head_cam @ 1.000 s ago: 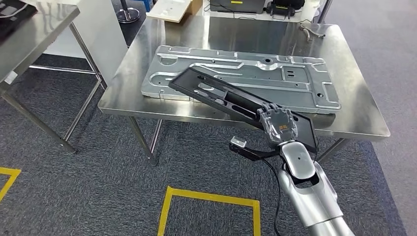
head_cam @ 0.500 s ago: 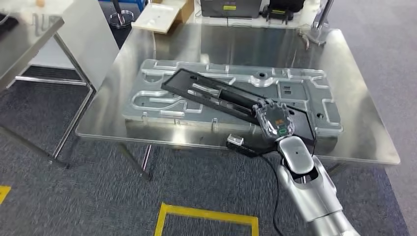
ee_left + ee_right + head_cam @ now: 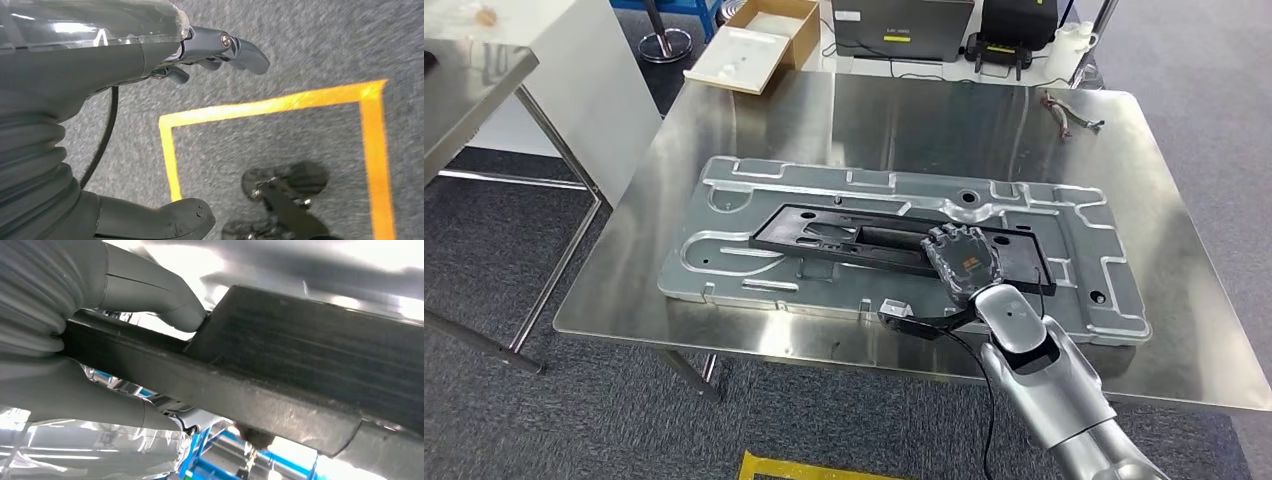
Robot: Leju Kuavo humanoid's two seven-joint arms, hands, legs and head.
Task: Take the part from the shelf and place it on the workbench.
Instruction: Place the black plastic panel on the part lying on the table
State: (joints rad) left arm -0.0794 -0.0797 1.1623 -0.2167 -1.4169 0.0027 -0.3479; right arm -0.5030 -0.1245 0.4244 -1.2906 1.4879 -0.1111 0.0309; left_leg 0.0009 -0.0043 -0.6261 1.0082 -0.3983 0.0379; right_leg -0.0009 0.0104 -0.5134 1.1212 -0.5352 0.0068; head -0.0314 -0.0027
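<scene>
Right hand (image 3: 964,262) has lowered the black part (image 3: 844,236) (previously tilted) over the tray (image 3: 724,190).

On my head feed, a grey metal plate (image 3: 724,260) with raised channels lies flat across the middle. At twelve o'clock I see an open cardboard box (image 3: 754,42) beside a dark case (image 3: 902,25) and a black device (image 3: 1016,30). A plier-like tool lies at two o'clock. Yellow floor tape (image 3: 270,102) frames grey carpet (image 3: 320,45) on my left wrist feed.
</scene>
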